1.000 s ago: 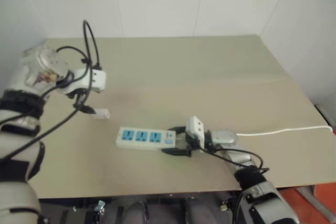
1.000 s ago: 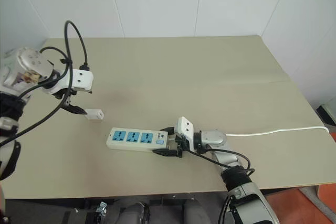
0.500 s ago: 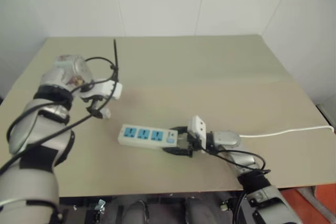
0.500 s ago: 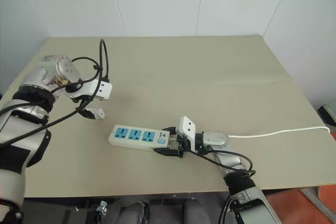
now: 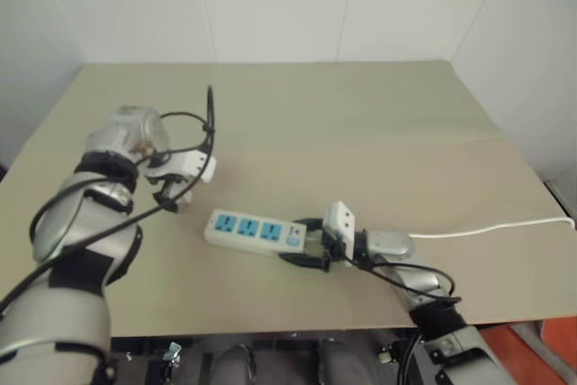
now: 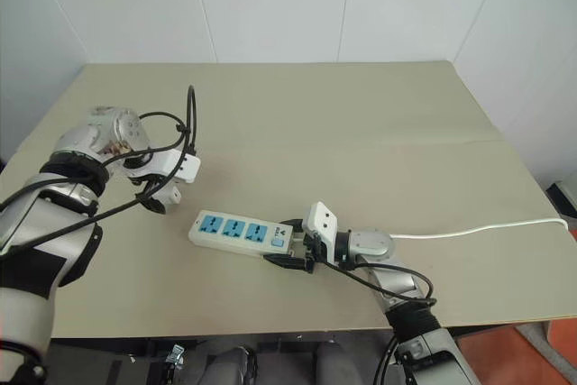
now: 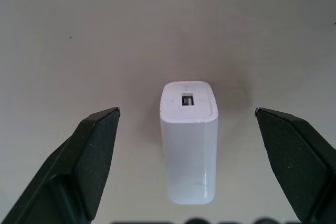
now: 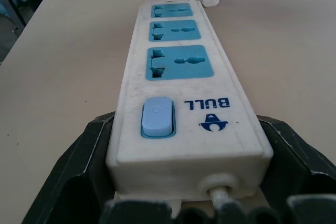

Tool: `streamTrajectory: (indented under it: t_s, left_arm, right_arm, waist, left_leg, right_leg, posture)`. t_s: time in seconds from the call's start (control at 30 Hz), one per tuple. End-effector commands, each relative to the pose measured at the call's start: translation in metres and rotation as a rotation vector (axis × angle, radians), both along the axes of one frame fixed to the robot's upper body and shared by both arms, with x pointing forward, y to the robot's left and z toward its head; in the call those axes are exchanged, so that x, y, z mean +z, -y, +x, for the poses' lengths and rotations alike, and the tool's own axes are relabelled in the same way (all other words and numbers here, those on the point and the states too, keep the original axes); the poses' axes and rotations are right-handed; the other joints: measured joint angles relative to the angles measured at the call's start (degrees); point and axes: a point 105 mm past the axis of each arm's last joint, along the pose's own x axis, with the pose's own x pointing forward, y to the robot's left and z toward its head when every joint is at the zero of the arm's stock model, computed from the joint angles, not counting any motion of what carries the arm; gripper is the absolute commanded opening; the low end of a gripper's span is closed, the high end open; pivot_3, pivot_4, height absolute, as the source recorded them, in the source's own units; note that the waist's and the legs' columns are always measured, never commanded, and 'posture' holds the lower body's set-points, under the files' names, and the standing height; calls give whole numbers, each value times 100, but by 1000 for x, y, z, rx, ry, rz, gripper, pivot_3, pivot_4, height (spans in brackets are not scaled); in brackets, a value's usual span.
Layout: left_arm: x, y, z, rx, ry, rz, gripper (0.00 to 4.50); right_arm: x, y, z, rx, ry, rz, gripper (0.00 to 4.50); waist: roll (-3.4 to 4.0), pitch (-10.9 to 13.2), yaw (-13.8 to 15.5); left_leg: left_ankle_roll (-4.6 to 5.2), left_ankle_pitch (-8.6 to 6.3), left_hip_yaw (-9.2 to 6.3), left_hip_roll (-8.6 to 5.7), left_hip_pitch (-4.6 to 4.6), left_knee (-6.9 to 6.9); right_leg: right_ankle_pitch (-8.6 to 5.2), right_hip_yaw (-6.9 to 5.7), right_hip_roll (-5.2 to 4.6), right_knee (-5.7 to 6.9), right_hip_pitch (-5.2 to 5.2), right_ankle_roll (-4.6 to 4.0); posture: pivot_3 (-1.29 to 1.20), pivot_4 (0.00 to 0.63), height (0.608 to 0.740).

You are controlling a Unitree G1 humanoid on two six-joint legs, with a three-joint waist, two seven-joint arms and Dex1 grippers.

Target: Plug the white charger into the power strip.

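**Charger not picked up yet, strip already pinned**

Progress check, starting nearest the robot. The right gripper (image 6: 290, 248) has its 2 black fingers pressed against the sides of the power strip (image 6: 238, 233) at the cord end, next to the blue switch, so I'd call that half sorted: the strip is braced flat on the table (image 6: 361, 132), 3 blue sockets facing up and all empty. Its thin white cord (image 6: 478, 228) trails off toward the right edge.

Just past the strip's far end lies the white charger (image 7: 188, 140), on its side with the little port facing the wrist camera. The left gripper (image 7: 187, 129) hangs over it, fingers spread wide on either side, touching nothing. So what's left, by my read: close on it, lift, turn the prongs down, line up with a socket, push in.

Room looks generous. Beyond the charger it's bare tabletop all the way to the white wall, and the front edge runs under both arms. Only that cord could snag.
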Motion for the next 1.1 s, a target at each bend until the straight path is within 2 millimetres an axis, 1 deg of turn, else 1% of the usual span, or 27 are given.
streamTrajectory:
  t_s: [0.03,0.13,0.23,0.4,0.43,0.53,0.6,0.7,0.8,0.93,1.0,1.1]
  left_arm:
    - [0,2,2,-15,13,14,4500]
    - [-3,3,1,-26,3,20,4500]
    - [-4,3,1,-33,3,24,3924]
    - [-5,3,2,-35,7,26,2302]
    - [-5,3,2,-36,4,26,1920]
    - [-5,3,1,-36,2,25,1011]
    - [-4,3,1,-37,4,18,1016]
    - [4,6,0,-44,4,-26,1016]
    - [40,24,9,-73,117,-188,1016]
    - [94,46,11,-107,240,-463,1016]
    - [115,57,11,-125,300,-612,1016]
    - [138,73,5,-177,349,-853,1016]
  right_arm:
    - [11,-2,-1,-9,29,38,3433]
    - [13,-5,-2,-15,33,53,3433]
    - [13,-6,-3,-17,32,57,3433]
    - [11,-5,-4,-19,30,48,3433]
    - [11,-4,-4,-19,30,47,3433]
    - [10,-5,-4,-16,29,44,3433]
    - [10,-5,-4,-13,28,44,3433]
    - [10,-7,-4,-9,28,42,3433]
    - [6,-8,-8,14,22,30,3433]
    - [1,-8,-12,54,20,10,3433]
    - [0,-9,-12,70,21,8,3433]
    - [0,-9,-12,100,20,3,3433]
  waist:
    - [0,0,1]
    - [-1,0,-2]
    - [0,0,-9]
    - [0,0,-4]
    - [0,0,-4]
    - [0,0,-2]
    - [-1,0,-3]
    - [0,0,-6]
    - [-1,0,-7]
    - [-9,3,-6]
    - [-9,3,-23]
    - [-9,3,-47]
  left_leg:
    - [0,0,0,0,0,0]
    - [0,0,0,0,1,3]
    - [0,0,1,0,2,5]
    - [0,0,0,0,0,20]
    - [0,0,0,0,0,24]
    - [0,0,0,0,0,34]
    - [0,0,0,0,0,36]
    - [0,0,-1,0,0,36]
    - [0,0,-1,0,-1,36]
    - [0,0,-5,0,-7,40]
    - [0,0,-4,0,-6,40]
    - [0,0,-2,2,4,39]
  right_leg:
    - [0,0,0,0,0,0]
    - [0,0,0,1,1,0]
    - [0,0,0,2,1,0]
    - [0,0,1,2,1,0]
    - [0,0,1,3,2,0]
    - [0,0,1,6,5,0]
    - [0,0,1,8,5,0]
    - [0,0,1,10,5,0]
    - [0,0,1,10,4,0]
    - [0,-4,1,9,3,0]
    - [0,-4,0,9,3,0]
    - [-1,-3,1,12,7,1]
  posture:
    - [0,150,740]
    - [0,150,740]
    - [0,150,740]
    - [0,150,740]
    - [0,150,740]
    - [0,150,740]
    - [0,150,740]
    - [0,150,740]
    - [0,150,740]
    - [0,150,740]
    - [0,150,740]
    - [0,150,740]
